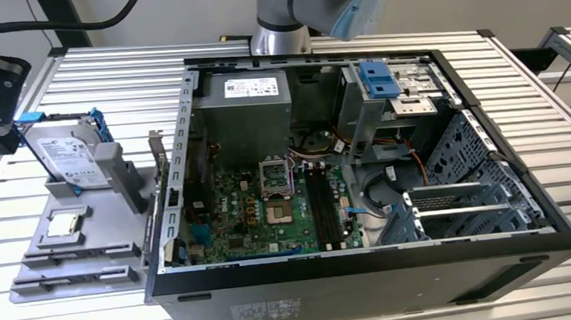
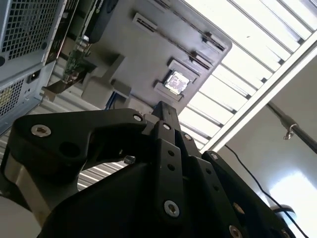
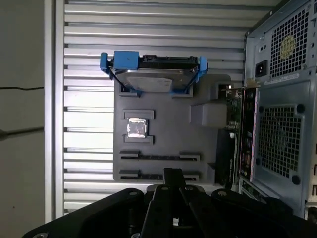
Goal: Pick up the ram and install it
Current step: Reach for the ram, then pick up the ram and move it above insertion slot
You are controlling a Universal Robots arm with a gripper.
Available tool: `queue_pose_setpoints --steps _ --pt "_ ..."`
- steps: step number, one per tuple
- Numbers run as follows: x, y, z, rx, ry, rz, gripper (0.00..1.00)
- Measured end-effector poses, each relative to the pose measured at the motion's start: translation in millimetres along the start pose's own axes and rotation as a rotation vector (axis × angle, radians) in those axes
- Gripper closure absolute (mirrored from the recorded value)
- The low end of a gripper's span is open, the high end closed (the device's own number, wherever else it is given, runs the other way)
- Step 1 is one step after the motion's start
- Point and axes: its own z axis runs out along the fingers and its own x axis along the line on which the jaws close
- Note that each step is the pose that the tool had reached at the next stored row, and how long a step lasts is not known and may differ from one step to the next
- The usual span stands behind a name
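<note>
My black gripper [image 1: 5,144] hangs at the exterior view's far left, above the outer edge of the grey parts holder [image 1: 35,244] and beside the upright hard drive [image 1: 67,155]. In both wrist views its fingers meet in one narrow tip [image 3: 172,174] [image 2: 163,110] with nothing between them. I cannot pick out the ram for certain. The holder's two long slots [image 3: 158,156] show as thin dark lines. Long dark strips sit in the motherboard's memory slots [image 1: 323,202]; whether one of them is the ram I cannot tell.
A square silver processor chip [image 1: 64,224] [image 3: 137,128] lies in the holder. The hard drive [image 3: 153,79] sits in a blue bracket. The open computer case [image 1: 371,262] lies on a slatted metal table [image 1: 111,74], with drive cages at the exterior view's right.
</note>
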Motion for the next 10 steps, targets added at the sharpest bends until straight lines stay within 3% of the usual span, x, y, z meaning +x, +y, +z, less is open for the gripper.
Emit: queue_pose_setpoints --steps 6,10 --pt "0.0 -0.4 0.0 0.0 0.0 0.0 1.0" --pt "0.1 -4.4 0.0 0.0 0.0 0.0 1.0"
